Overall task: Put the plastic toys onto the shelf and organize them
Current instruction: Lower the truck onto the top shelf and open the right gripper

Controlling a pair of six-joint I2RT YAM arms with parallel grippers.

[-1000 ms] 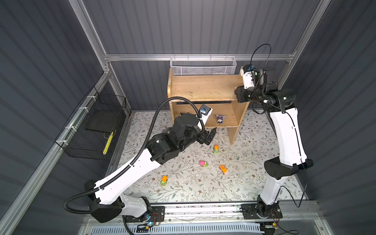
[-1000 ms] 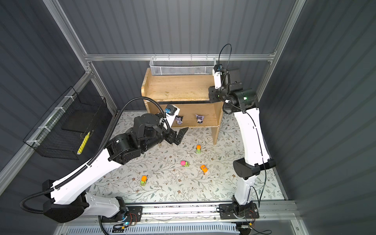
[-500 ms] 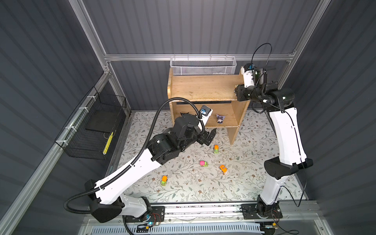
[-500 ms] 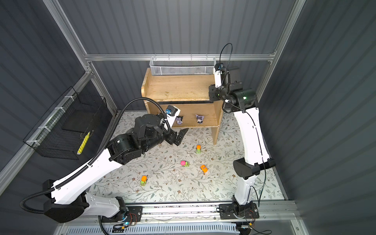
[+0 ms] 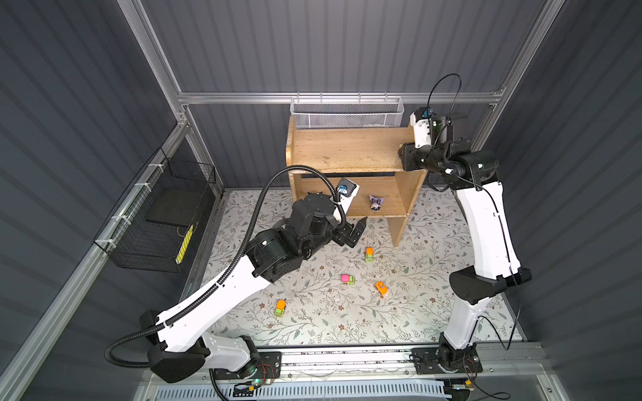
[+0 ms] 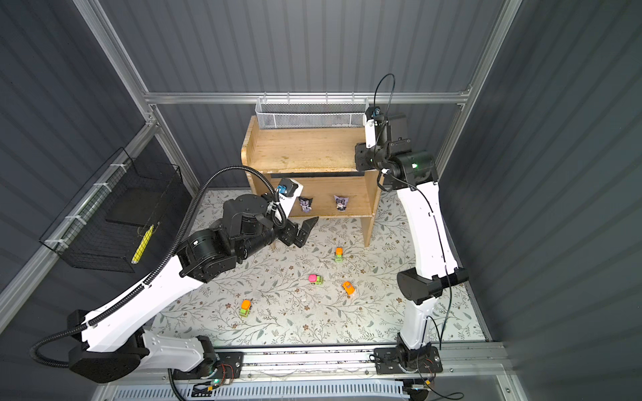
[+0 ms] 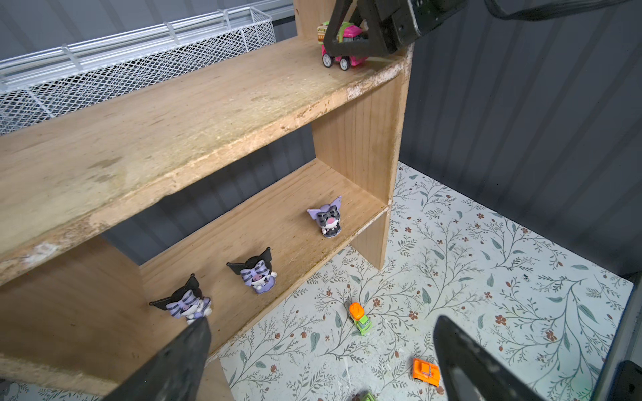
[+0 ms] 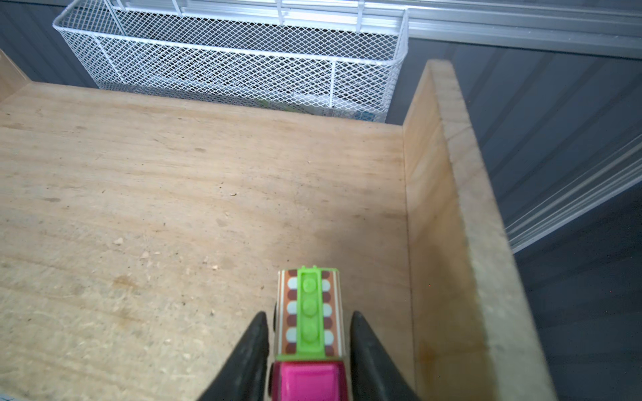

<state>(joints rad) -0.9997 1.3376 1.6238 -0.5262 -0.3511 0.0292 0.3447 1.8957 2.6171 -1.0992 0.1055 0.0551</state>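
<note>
So far, three figurines (image 7: 257, 272) stand on the shelf's (image 5: 340, 152) lower tier, a pink car (image 8: 307, 378) sits at its top's 3 o'clock end between the right gripper's (image 8: 309, 314) parted jaws, and four cars (image 5: 369, 254) lie on the worktop (image 5: 417, 312) at 6 o'clock, the left gripper (image 7: 321, 323) spread wide.

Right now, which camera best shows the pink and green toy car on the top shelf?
The right wrist view: the car fills the foreground, between the fingers of the right gripper. The left wrist view shows its wheels, partly behind that gripper. In both top views the arm hides it.
</note>
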